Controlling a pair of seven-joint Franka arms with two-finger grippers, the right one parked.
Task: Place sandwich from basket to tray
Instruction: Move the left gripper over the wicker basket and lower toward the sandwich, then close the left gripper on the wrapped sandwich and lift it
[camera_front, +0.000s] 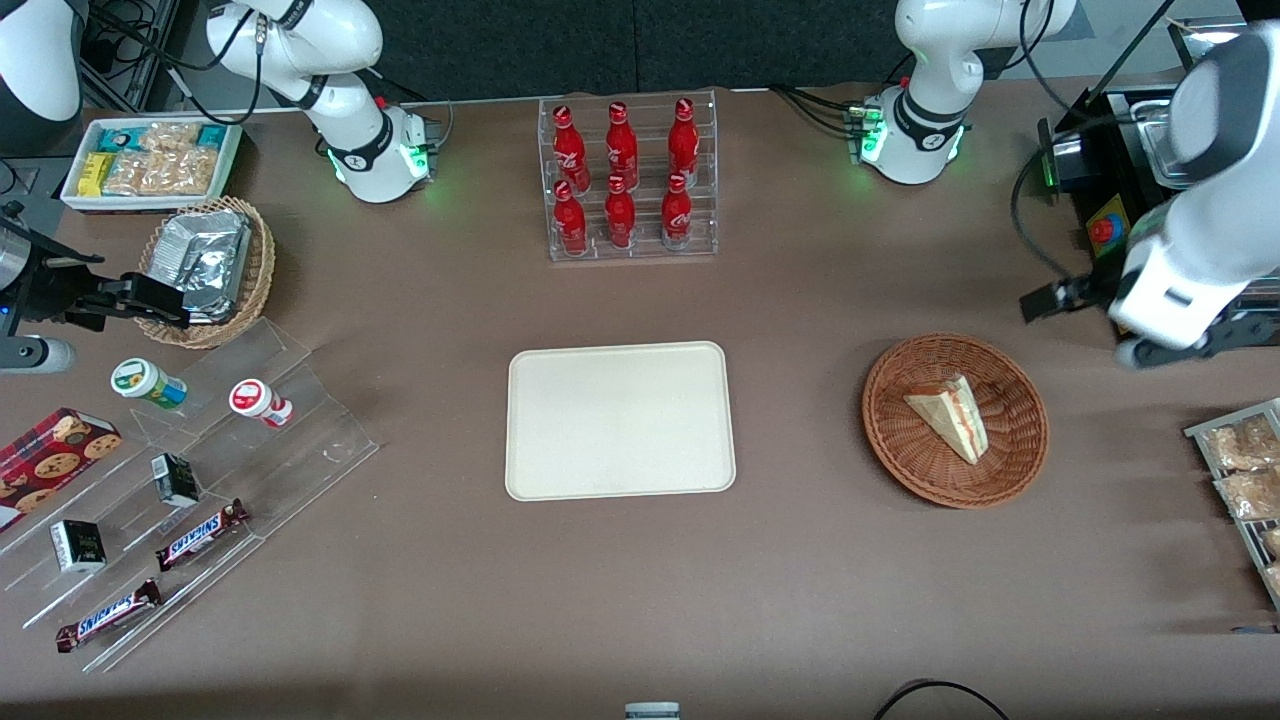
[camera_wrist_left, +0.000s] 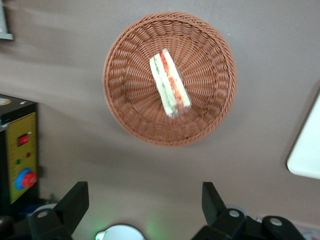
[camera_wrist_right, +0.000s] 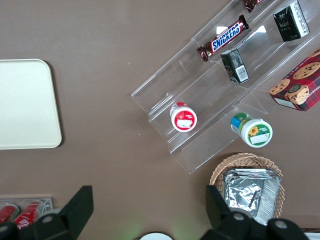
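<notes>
The sandwich (camera_wrist_left: 170, 83) lies in the basket (camera_wrist_left: 125, 107), well apart from the wide-open fingers (camera_wrist_left: 75, 202) (holding nothing).

**Sandwich in basket, tray bare**

Sandwich (camera_front: 953, 416): pale triangular wedge, red-orange-green filling stripe, lying on its side in the round reddish-brown wicker basket (camera_front: 905, 455). Cream rectangular tray (camera_front: 619, 420), rounded corners, flat on the counter, well apart from basket. Gripper (camera_wrist_left: 145, 202) open, above counter near basket.
</notes>
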